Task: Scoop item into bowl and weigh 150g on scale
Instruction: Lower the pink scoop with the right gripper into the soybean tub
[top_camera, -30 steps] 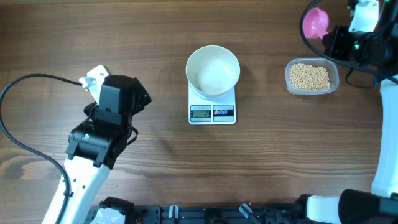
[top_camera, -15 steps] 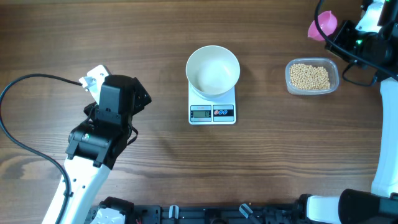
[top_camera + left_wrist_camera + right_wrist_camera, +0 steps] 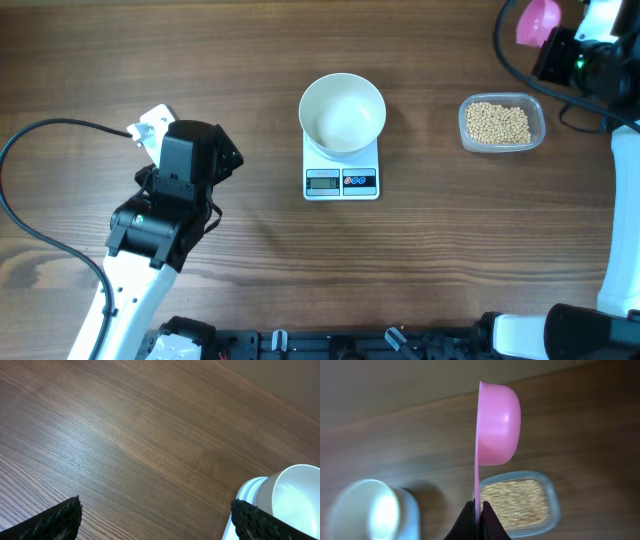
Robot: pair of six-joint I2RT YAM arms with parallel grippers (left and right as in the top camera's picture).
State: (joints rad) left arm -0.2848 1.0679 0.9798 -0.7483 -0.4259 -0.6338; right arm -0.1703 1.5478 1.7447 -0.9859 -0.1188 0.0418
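Note:
The white bowl (image 3: 343, 112) stands on the white scale (image 3: 342, 180) at mid-table, and its inside looks bare. The beans (image 3: 498, 122) fill a clear tub to its right. My right gripper (image 3: 477, 508) is shut on the thin handle of a pink scoop (image 3: 497, 425), held on edge in the air above the tub of beans (image 3: 515, 505). From overhead the scoop (image 3: 537, 20) sits beyond the tub at the far right. My left gripper (image 3: 155, 510) is open over bare wood, left of the scale (image 3: 245, 494) and bowl (image 3: 295, 495).
The left arm (image 3: 180, 175) rests at the left of the table, its black cable (image 3: 30, 140) looping out to the left edge. The right arm (image 3: 600, 60) and its cables fill the far right corner. The clear tub's rim (image 3: 541, 122) lies well below it.
My right gripper has carried the pink scoop to the right and farther back, away from the bowl. The left arm, bowl, scale and tub have not moved.

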